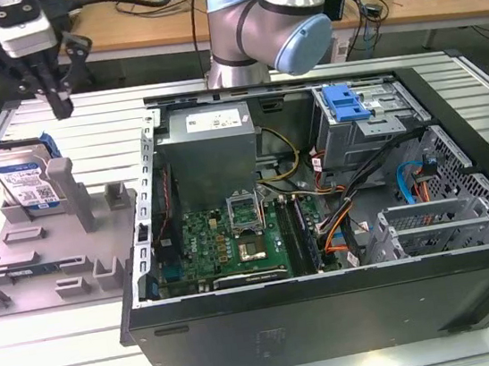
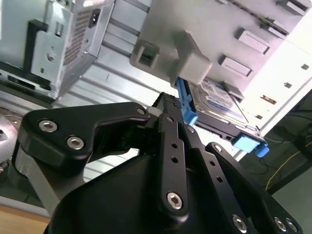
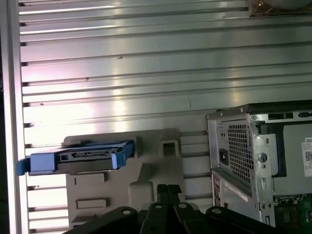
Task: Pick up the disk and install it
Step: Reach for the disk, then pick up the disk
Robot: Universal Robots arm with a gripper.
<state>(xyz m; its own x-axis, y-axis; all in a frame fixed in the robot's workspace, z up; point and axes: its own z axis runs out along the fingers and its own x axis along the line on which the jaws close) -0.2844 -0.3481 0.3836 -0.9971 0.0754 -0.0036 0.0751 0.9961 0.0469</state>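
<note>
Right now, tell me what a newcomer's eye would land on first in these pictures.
The big open computer case lies across the middle of the exterior view, its green motherboard bared. At that view's left, the disk with blue rails leans in a grey holder. The black claw hangs shut and empty above the holder, apart from the disk.

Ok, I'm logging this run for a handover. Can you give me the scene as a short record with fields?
gripper: shut, empty, in the air near the disk, not touching it
disk: standing on edge in the grey fixture, outside the computer case
computer case: open, lying on its side, on the exterior view's right of the fixture
task state: disk not yet picked up
</note>
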